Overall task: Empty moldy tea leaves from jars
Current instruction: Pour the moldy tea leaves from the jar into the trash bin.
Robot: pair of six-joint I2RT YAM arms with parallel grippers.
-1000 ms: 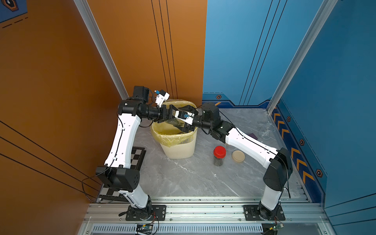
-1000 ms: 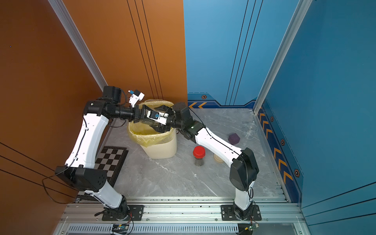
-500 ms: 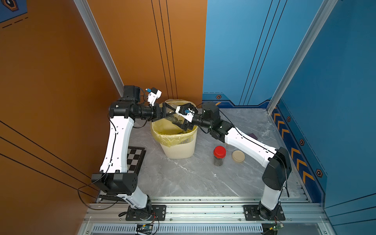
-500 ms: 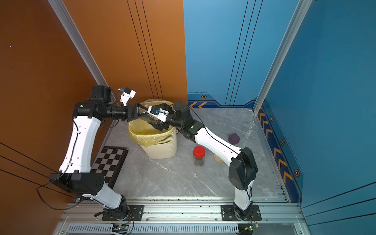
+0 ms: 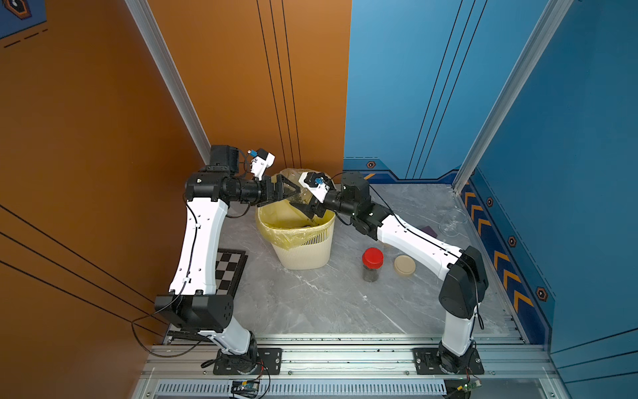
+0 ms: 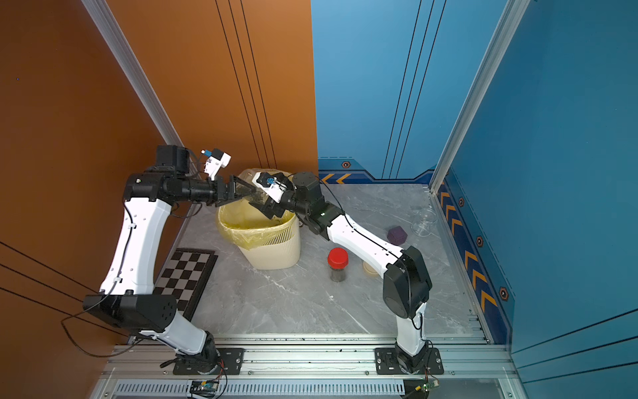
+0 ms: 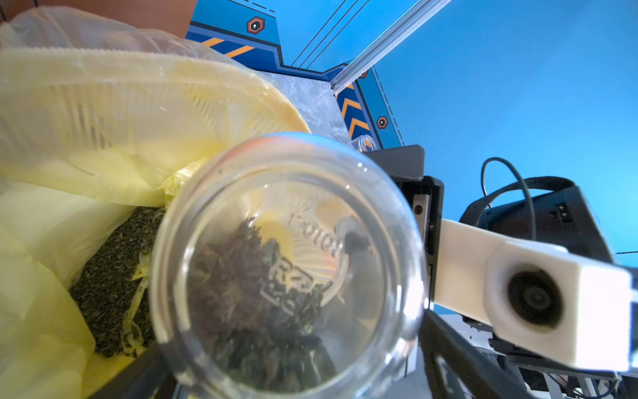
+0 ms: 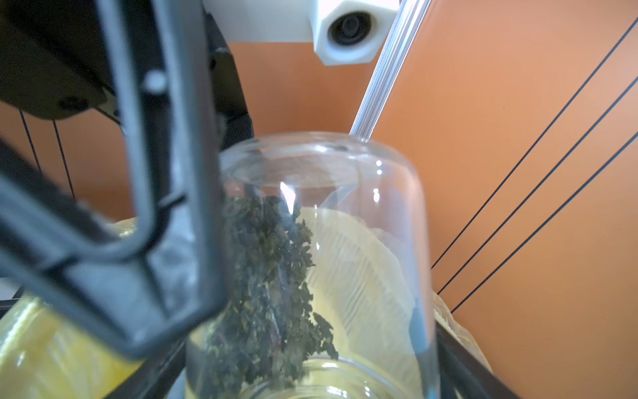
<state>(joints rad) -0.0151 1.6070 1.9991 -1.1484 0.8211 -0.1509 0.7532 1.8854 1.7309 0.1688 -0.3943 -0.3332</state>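
A: Where is the jar (image 8: 328,241)?
B: In the right gripper (image 5: 303,207). Its jaws clamp the lidless glass near the mouth, and it is tipped on its side above the 12 o'clock rim of the cream bin (image 5: 303,252).
A: The tea leaves (image 8: 269,276)?
B: A dark clump lies along the jar's wall, down to the mouth. Another heap of leaves (image 7: 110,276) sits in the yellow bag (image 7: 51,207).
A: The left gripper (image 5: 288,190)?
B: Jaws spread wide around the jar's base; whether they touch it, I cannot tell.
A: Other jars?
B: A red-lidded jar (image 5: 372,264) stands on the tabletop (image 5: 310,304) at the bin's 4 o'clock, with a beige lid (image 5: 404,265) at its 3 o'clock.
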